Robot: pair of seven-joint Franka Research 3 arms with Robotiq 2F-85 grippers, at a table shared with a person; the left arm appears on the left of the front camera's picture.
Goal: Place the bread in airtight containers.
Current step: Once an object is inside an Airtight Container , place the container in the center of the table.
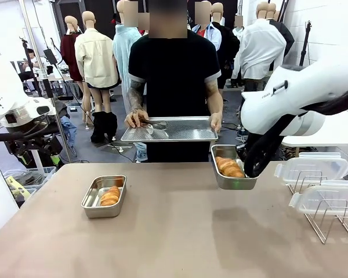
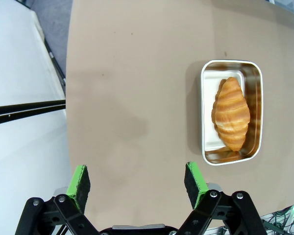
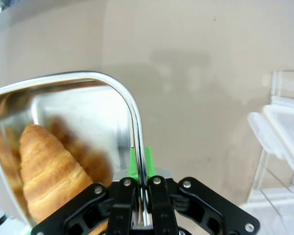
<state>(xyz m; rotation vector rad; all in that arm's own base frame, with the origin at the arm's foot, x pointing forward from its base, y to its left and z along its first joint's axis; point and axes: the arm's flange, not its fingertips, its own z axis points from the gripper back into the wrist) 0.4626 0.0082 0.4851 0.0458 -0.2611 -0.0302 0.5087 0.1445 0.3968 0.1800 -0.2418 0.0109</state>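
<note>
Two croissants lie in two steel containers. The left container (image 1: 93, 200) rests on the table with a croissant (image 1: 110, 196) inside. My left gripper (image 2: 137, 178) hovers open over bare table, well apart from that container (image 2: 206, 117) and its croissant (image 2: 231, 113). My right gripper (image 1: 252, 169) is shut on the right wall of the other container (image 1: 235, 183), holding it above the table with a croissant (image 1: 229, 167) in it. In the right wrist view the gripper (image 3: 141, 169) pinches the container's rim (image 3: 112, 81) beside the croissant (image 3: 46, 171).
A person at the far side holds a perforated metal tray (image 1: 185, 130) with tongs (image 1: 156, 124) on it. Clear plastic lids (image 1: 313, 168) stand in a wire rack (image 1: 330, 223) at the table's right. The same lids (image 3: 284, 132) appear in the right wrist view.
</note>
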